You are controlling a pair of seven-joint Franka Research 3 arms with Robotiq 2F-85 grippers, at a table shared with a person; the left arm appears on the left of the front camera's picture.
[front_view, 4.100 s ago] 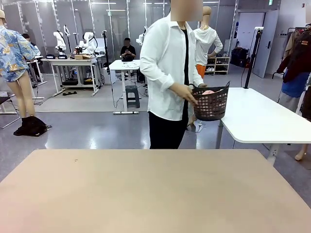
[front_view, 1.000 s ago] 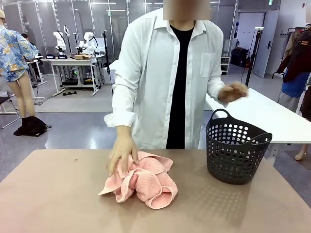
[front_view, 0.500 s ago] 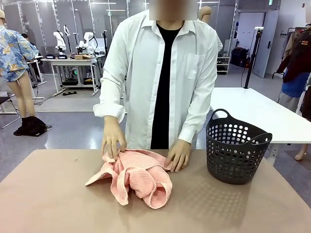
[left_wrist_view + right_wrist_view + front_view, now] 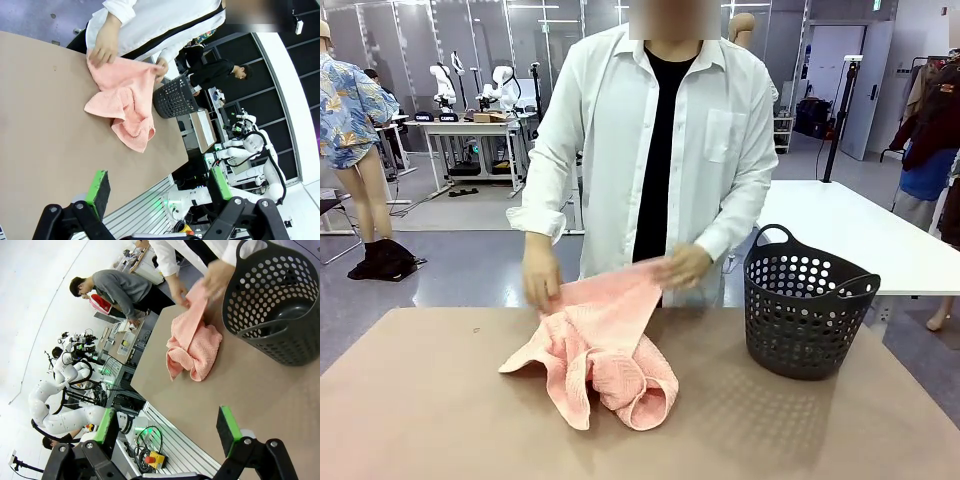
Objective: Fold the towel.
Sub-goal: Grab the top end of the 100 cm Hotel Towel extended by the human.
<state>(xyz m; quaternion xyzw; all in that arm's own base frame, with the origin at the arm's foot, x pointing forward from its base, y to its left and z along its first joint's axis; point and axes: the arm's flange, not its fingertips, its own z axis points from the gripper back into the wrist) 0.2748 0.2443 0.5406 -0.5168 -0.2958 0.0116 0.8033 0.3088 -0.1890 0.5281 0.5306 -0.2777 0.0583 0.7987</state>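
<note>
Item: salmon-pink terry towel (image 4: 600,350), herringbone weave, crumpled, not folded.
Location: on the tan table top (image 4: 420,420), well ahead of both pincers, toward the far side where the person stands.
Left pincer (image 4: 158,185): jaws wide, nothing between the green pads. It hangs over the near table edge, and the towel lies far beyond its fingertips.
Right pincer (image 4: 167,426): jaws wide, empty. The towel is well ahead of it, and the dark perforated plastic basket (image 4: 280,305) is ahead too, off to one side.
Handler: a person in a white shirt. One hand (image 4: 542,282) pinches the towel's upper edge and the other hand (image 4: 688,265) grips the same edge nearer the basket, lifting it clear of the table.
Lower part: bunched in rolls and loops on the table top, with one corner splayed out flat.
Progress: judged very early. The towel is out of the basket and being opened, and no fold is made.
Left to do: spread it flat, bring edge to edge, then fold again.
Edges: only the raised edge is stretched straight. The other edges are hidden in the bunch.
Open room: bare table between the pincers and the towel, and on the side away from the basket.
Obstacle: the basket stands upright near the towel, apart from it, limiting spread on that side.
</note>
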